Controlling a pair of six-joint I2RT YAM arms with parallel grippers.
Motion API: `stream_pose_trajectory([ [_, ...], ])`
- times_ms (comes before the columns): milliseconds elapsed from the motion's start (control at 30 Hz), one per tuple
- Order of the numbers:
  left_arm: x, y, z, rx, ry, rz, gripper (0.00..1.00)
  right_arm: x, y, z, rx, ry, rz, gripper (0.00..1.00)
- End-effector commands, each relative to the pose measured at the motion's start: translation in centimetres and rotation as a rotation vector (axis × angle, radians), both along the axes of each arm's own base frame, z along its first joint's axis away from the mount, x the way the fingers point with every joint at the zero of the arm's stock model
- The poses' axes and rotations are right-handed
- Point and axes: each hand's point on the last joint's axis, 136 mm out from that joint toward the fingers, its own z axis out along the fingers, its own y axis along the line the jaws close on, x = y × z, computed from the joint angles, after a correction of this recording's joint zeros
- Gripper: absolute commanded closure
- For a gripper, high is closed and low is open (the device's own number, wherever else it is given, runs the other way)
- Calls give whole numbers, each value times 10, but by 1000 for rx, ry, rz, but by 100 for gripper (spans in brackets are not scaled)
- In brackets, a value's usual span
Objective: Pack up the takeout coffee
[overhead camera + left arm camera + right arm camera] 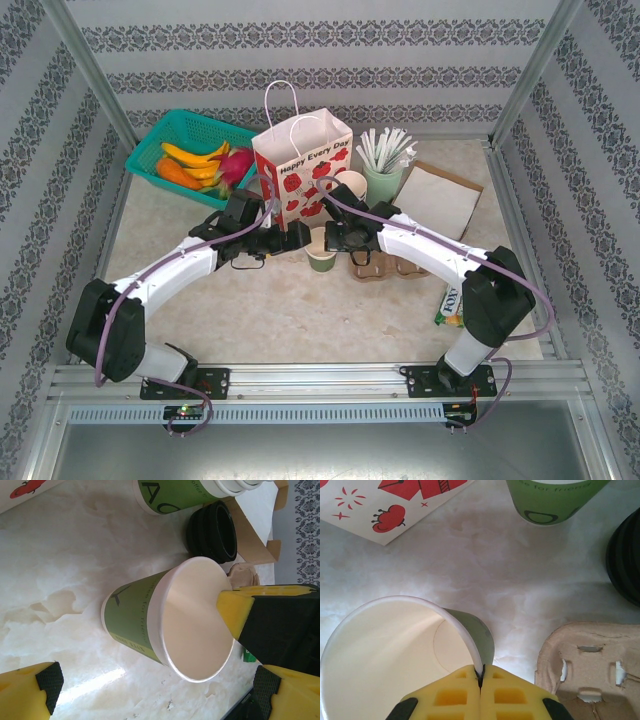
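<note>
The takeout coffee is a small dark green paper cup (322,259) with an open, empty white inside (385,655). It is just left of the brown pulp carrier tray (385,266). My right gripper (481,677) is shut on the cup's rim, one yellow pad inside and one outside. The left wrist view shows the cup's green side (131,616) with that pinching finger (235,611) on its far rim. My left gripper (155,700) is open, its fingers wide apart on the near side of the cup and not touching it. Both of the tray's wells (590,665) hold nothing.
Behind the cup stands a white strawberry-print paper bag (302,170). A pale green cup with white straws (383,176) and a black lid stack (215,530) are at the back right. A teal basket of toy fruit (185,150), a flat brown cardboard box and a green packet (450,300) lie around.
</note>
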Motion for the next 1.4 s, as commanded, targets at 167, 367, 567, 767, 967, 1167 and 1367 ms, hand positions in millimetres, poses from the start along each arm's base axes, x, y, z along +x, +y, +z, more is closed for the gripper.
stream_pose_trajectory([
  [167,7,-12,10,-40,-36,-13,0,4,11,-3,39,-22,38,89],
  [367,8,-11,7,-33,-30,-5,0,4,13,-7,39,-9,44,88],
  [567,9,-9,6,-28,-29,10,0,3,13,-6,33,-8,52,82],
  [767,9,-5,2,-10,-25,31,0,6,10,14,64,-45,60,70],
  [967,11,0,1,10,-27,56,0,11,-30,44,78,-123,-25,54],
  [1167,14,17,-10,91,3,146,0,12,-114,28,106,-42,-350,46],
  [1367,15,24,-15,109,14,194,0,15,-173,6,164,110,-560,47],
])
